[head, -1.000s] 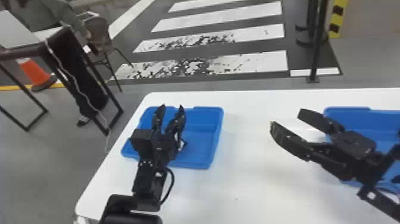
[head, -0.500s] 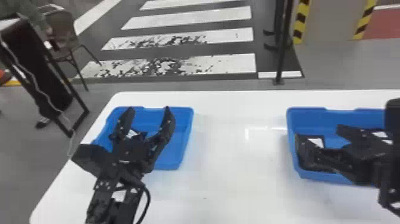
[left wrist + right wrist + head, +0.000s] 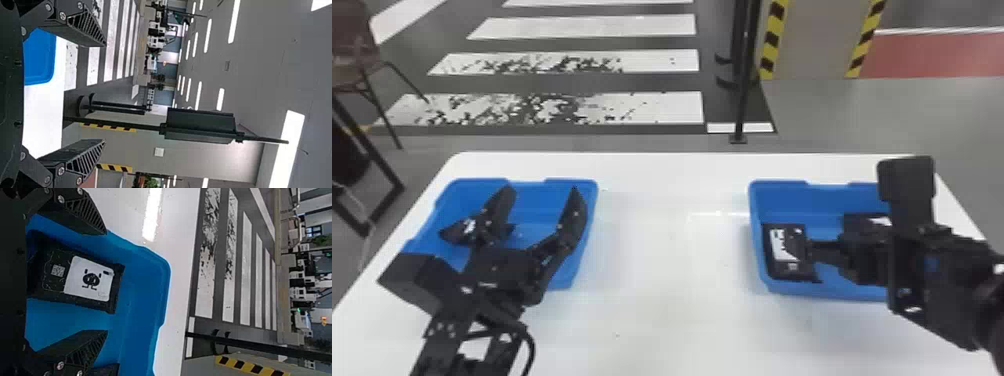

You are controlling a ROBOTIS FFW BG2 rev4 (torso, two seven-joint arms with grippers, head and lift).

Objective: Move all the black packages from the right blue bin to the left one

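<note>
The left gripper [image 3: 542, 192] is over the left blue bin [image 3: 573, 182], its two black fingers spread wide. Its arm comes in from the near left. The right gripper [image 3: 862, 260], on an arm from the right edge, is down at the right blue bin [image 3: 777, 291]; the right wrist view shows its fingers wide apart too.

Both bins sit on a white table [image 3: 652, 310], well apart, one left and one right. In the right bin, at its left side, lies a black package [image 3: 787, 250] with a white label printed with a small dark figure. In the right wrist view this package lies across the span between the two spread fingers. Farther right in the same bin is a second black package [image 3: 853, 220], partly hidden by the right arm, with a bit of white on top. In the left bin, beside the left-hand finger of the left gripper, there is a dark shape [image 3: 451, 233] with a white patch; I cannot tell what it is.

Beyond the far edge of the table stands a dark pole [image 3: 742, 100] on a square foot, on grey floor. To its left run the broad white stripes [image 3: 662, 107] of a crossing, the nearer ones badly worn. A brown chair [image 3: 352, 50] stands at the far left. To the right of the pole is a pale column [image 3: 817, 40] with yellow and black edges, and right of that a red strip of floor [image 3: 932, 57].
</note>
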